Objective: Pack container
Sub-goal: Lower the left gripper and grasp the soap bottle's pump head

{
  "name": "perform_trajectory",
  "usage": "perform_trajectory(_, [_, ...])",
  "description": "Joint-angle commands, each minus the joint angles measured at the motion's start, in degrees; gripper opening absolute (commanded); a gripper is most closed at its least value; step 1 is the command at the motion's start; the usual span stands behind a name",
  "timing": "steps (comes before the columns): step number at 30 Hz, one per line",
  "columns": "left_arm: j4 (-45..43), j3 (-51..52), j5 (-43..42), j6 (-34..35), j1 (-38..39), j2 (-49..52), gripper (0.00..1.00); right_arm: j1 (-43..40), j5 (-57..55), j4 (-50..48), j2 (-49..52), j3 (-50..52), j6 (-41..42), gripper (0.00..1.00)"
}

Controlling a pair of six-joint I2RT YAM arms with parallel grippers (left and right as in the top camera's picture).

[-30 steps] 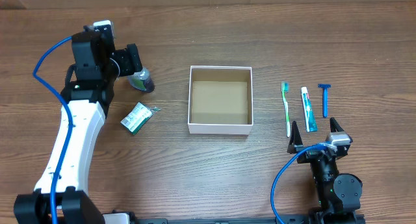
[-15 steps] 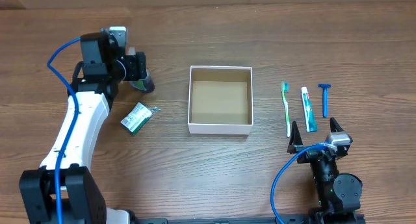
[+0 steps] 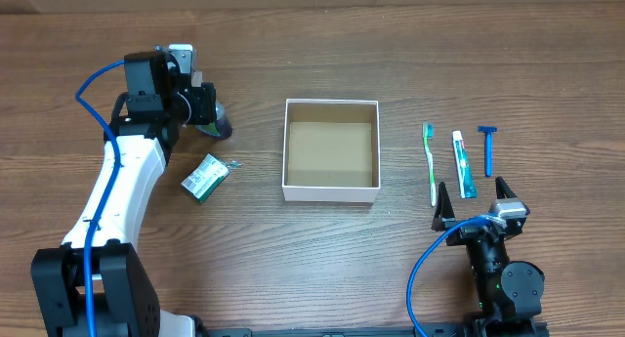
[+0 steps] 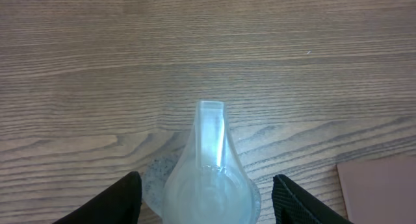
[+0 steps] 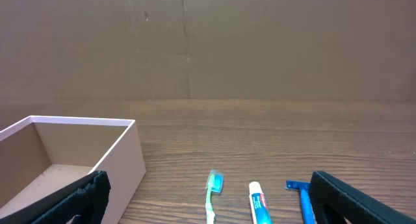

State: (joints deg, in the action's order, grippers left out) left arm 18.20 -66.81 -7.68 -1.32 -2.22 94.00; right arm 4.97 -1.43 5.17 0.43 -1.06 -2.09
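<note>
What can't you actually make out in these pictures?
Bottle: overhead view, the arm covers most of it; left wrist view, bottom edge cuts it off.
Green packet: overhead view, print too small to read.
Toothpaste and razor: right wrist view, bottom edge cuts them off.

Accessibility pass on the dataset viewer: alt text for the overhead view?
An empty open box sits midway on a wooden table; the left claw is at a small bottle, a green packet nearby. Right of the box lie a toothbrush, toothpaste and razor, with the right claw open near them.
</note>
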Motion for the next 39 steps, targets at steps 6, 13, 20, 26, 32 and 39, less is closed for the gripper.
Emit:
perform_trajectory(6, [-0.5, -1.1, 1.0, -0.4, 0.4, 2.8, 0.66, -0.2, 0.3, -0.3, -0.2, 0.6, 0.4, 1.00])
perform_trajectory(13, [-3.7, -1.1, 1.1, 1.4, 0.4, 3.7, 0.56, -0.2, 0.3, -0.3, -0.2, 0.6, 0.4, 1.00])
perform_trajectory(20, [-5.2, -1.1, 1.0, 1.6, 0.4, 3.7, 0.47, -0.2, 0.3, -0.3, -0.2, 0.6, 0.4, 1.00])
perform_trajectory(26, [-5.5, -1.2, 0.6, 1.8, 0.4, 3.7, 0.43, -0.2, 0.3, -0.3, -0.2, 0.6, 0.4, 1.00])
perform_trajectory(32, [-5.6, -1.3, 0.6, 1.8, 0.4, 2.9, 0.40, -0.2, 0.3, -0.3, -0.2, 0.6, 0.4, 1.00])
perform_trajectory(39, [-6.7, -1.3, 0.7, 1.7, 0.4, -0.5, 0.36, -0.2, 0.3, -0.3, -0.2, 0.6, 0.4, 1.00])
